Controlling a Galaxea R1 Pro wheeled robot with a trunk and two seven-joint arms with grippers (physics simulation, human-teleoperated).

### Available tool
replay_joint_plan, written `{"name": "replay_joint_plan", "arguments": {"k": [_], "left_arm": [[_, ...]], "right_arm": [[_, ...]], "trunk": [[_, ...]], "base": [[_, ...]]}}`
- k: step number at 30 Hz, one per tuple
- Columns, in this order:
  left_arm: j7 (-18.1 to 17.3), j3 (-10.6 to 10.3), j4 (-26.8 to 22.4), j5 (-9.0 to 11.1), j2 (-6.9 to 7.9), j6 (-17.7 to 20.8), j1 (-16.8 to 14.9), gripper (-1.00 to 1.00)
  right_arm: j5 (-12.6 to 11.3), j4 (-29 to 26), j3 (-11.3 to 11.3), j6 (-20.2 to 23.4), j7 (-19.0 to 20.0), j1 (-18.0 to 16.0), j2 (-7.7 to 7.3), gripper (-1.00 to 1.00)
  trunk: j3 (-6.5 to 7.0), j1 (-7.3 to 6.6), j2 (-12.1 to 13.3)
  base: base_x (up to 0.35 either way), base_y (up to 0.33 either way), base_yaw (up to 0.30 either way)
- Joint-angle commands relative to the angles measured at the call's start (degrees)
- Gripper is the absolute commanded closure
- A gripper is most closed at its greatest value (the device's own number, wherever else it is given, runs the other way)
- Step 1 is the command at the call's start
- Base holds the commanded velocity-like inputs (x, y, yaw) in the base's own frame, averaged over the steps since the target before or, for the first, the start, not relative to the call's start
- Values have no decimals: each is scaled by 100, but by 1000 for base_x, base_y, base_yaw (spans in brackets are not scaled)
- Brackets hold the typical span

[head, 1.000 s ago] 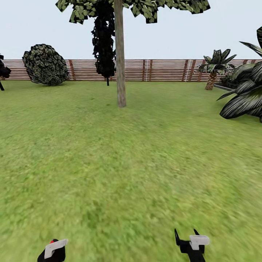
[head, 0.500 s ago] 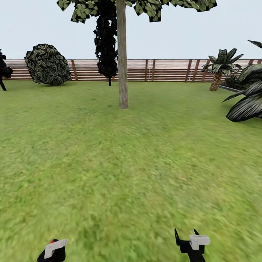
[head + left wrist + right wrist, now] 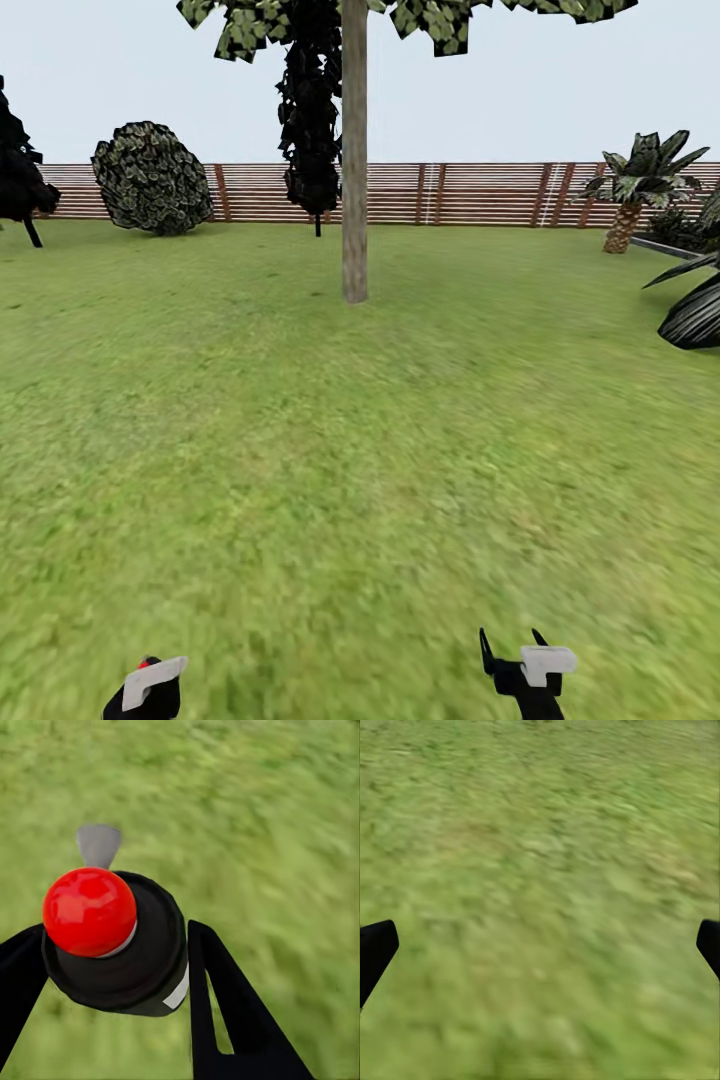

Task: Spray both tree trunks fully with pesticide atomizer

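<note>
In the left wrist view my left gripper [image 3: 109,937] is shut on the pesticide atomizer [image 3: 146,964], a black bottle with a red ball cap [image 3: 88,911] and a grey nozzle [image 3: 97,844]. The head view has that gripper [image 3: 148,692] at the bottom edge, with a bit of the red ball cap showing. My right gripper [image 3: 510,642] hangs open over grass, its black fingers [image 3: 376,949] far apart. One tree stands ahead on the lawn, its pale trunk [image 3: 354,180] straight and bare, its leafy crown [image 3: 440,15] cut off by the top edge.
Green lawn [image 3: 360,450] stretches from me to a brown slat fence [image 3: 480,192]. A black cone-shaped tree [image 3: 312,130] stands just behind the trunk, a round shrub [image 3: 152,180] at the back left, a palm [image 3: 640,180] and dark fronds [image 3: 695,315] at the right.
The whole head view has shifted: trunk, shrub and palm slid to the right and the big fronds mostly left the picture. Both grippers keep their places and states.
</note>
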Motion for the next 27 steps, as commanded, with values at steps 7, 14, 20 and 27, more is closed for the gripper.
{"name": "replay_joint_plan", "arguments": {"k": [7,14,20,27], "left_arm": [[-3,-18,4,47,6,-18,-3,100],[-5,-18,4,46,5,-18,-3,100],[-3,-18,4,50,1,-18,-3,100],[-2,-18,4,54,2,-18,-3,100]], "right_arm": [[42,3,-39,-16,0,-3,-5,-100],[42,5,-39,-16,0,-3,-5,-100],[42,8,-39,-16,0,-3,-5,-100],[42,12,-39,-16,0,-3,-7,-100]], "trunk": [[-5,2,-2],[-5,2,-2],[-5,2,-2],[-5,2,-2]], "base": [[339,0,0],[339,0,0],[339,0,0],[339,0,0]]}}
